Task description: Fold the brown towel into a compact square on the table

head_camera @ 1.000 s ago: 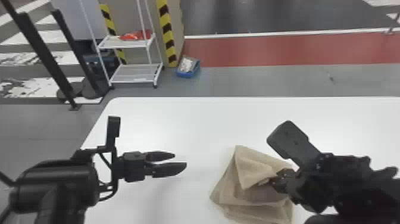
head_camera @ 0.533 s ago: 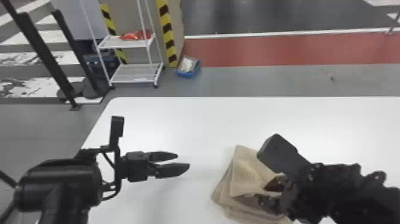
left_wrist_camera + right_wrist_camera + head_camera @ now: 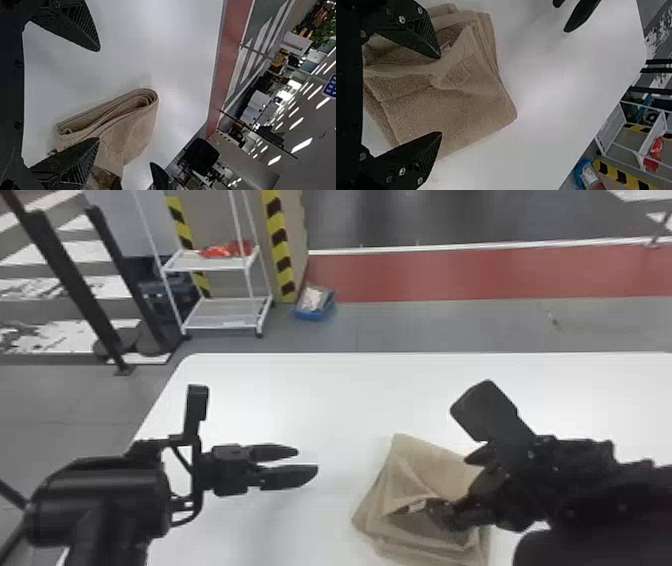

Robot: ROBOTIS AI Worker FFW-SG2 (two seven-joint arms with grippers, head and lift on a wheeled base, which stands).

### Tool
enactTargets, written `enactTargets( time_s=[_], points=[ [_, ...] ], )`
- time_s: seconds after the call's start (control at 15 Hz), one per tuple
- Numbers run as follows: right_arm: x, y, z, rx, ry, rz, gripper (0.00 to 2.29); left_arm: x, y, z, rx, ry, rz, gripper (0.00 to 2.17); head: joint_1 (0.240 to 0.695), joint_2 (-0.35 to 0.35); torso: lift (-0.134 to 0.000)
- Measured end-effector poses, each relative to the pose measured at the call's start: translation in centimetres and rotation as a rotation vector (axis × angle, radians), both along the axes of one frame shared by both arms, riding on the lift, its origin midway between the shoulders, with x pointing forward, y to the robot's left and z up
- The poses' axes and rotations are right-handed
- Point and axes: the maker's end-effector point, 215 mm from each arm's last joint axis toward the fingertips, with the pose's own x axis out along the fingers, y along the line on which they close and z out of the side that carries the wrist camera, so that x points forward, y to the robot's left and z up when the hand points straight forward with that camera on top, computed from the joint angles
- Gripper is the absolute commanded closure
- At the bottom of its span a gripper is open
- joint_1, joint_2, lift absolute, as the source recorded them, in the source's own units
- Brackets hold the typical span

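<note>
Here we are with our right gripper (image 3: 440, 95) the closer one, fingers spread, near finger at the raised fold, the towel (image 3: 400, 485) reaching out left from under it.

No text can be read for certain.
In the left wrist view, a blue sign (image 3: 330, 85) at the edge of the room's far background bears rows of small white characters, cut off by the border and too small to make out. In the head view, a small whitish patch (image 3: 416, 506) shows among the folds of the brown towel (image 3: 440, 470), close to the fingers (image 3: 440, 510) of the right gripper (image 3: 457, 485); whether it is a label cannot be told, and no lettering on it can be made out.
</note>
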Motion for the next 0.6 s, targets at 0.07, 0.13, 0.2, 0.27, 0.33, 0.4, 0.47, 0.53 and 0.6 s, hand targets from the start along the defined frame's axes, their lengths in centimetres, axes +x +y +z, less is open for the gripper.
enactTargets(
  time_s=[0.07, 0.13, 0.2, 0.27, 0.33, 0.4, 0.47, 0.53, 0.6],
  points=[
    [0.4, 0.0, 0.1, 0.006, 0.001, -0.013, 0.11, 0.0, 0.2, 0.0, 0.0, 0.0, 0.003, 0.09, 0.695, 0.121, -0.124],
    [0.6, -0.1, -0.1, 0.006, 0.01, -0.018, 0.11, 0.1, 0.4, 0.0, 0.003, -0.001, 0.006, 0.09, 0.695, 0.122, -0.124],
    [0.5, -0.1, -0.4, 0.004, 0.023, -0.014, 0.11, 0.1, 0.7, 0.0, 0.005, 0.0, 0.01, 0.09, 0.695, 0.127, -0.124],
    [0.2, 0.1, -0.7, 0.003, 0.036, -0.006, 0.11, 0.1, 0.9, -0.1, 0.006, 0.001, 0.012, 0.09, 0.695, 0.131, -0.124],
    [-0.1, 0.5, -0.9, 0.007, 0.048, 0.006, 0.12, 0.1, 0.9, -0.1, 0.008, -0.002, 0.012, 0.09, 0.695, 0.135, -0.124],
    [-0.5, 1.1, -1.2, 0.016, 0.062, 0.029, 0.13, 0.1, 0.9, -0.1, 0.009, -0.007, 0.01, 0.09, 0.695, 0.141, -0.124],
    [-0.8, 1.7, -1.3, 0.029, 0.072, 0.048, 0.15, 0.1, 0.8, -0.1, 0.011, -0.009, 0.008, 0.09, 0.695, 0.153, -0.124],
    [-1.1, 2.3, -1.3, 0.051, 0.08, 0.063, 0.15, 0.1, 0.7, -0.1, 0.011, -0.01, 0.006, 0.09, 0.695, 0.153, -0.124],
    [-1.2, 2.9, -0.9, 0.092, 0.086, 0.076, 0.15, 0.1, 0.7, -0.1, 0.011, -0.011, 0.005, 0.09, 0.695, 0.167, -0.124]
  ],
)
